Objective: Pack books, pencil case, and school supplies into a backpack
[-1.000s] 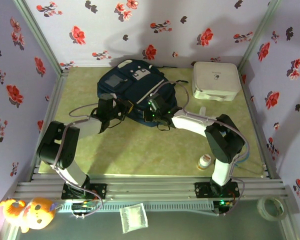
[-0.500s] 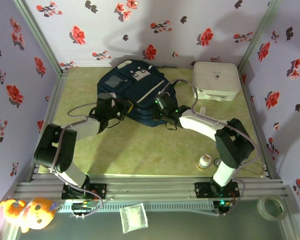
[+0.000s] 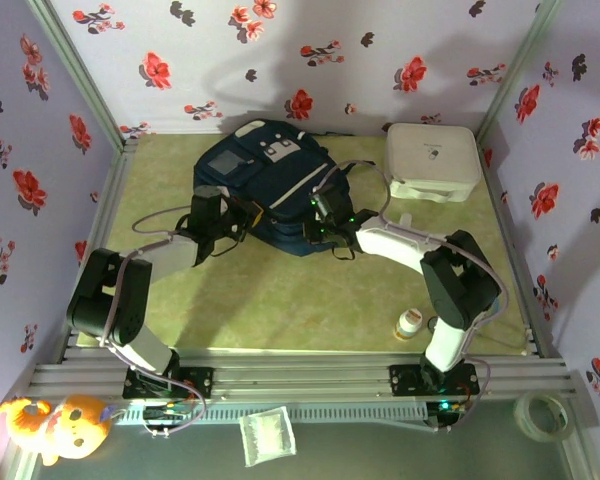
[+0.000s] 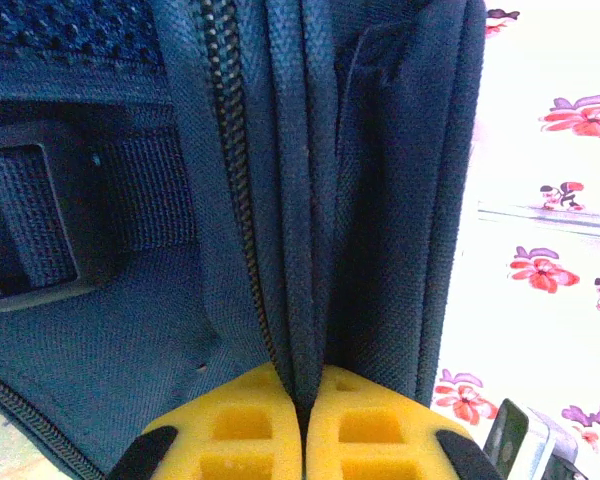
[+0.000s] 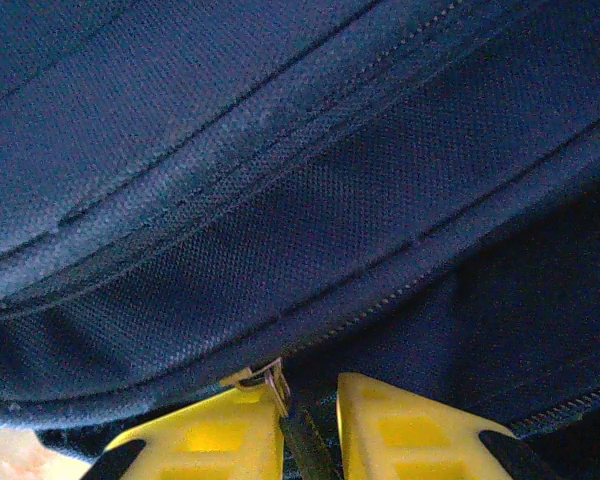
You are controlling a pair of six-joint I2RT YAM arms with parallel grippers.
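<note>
Two arms reach from the near edge of the desk [image 3: 280, 295] and meet at the backpack [image 3: 265, 170]. The backpack lies toward the far side of the green surface, left of centre, with its pale grey buckle tabs and thin white stripe facing up.

The left end effector [image 3: 242, 212] sits at the bag's near-left edge. In the left wrist view its yellow fingers [image 4: 245, 435] are pressed together with no gap between them. A ridge of the navy fabric runs down into the line where they meet, so it has the backpack pinched by a fold. A zipper track [image 4: 230, 180] runs along the cloth just left of that fold, and a dark webbing strap crosses the panel further left.

The right end effector [image 3: 318, 222] is at the bag's near-right edge, close to the left one but apart from it. In the right wrist view its two yellow fingers [image 5: 215, 440] stand a little apart. A small metal zipper pull [image 5: 276, 383] lies at the inner corner of the left-hand finger, and a dark tab hangs down in the gap with some room beside it. The jaws are narrowly parted around the pull rather than clamped on it.

A white rounded box [image 3: 432, 158] stands in the far-right corner, just beside the backpack but not touching it. A small bottle [image 3: 410, 322] stands near the right arm's base, well apart from the bag.
</note>
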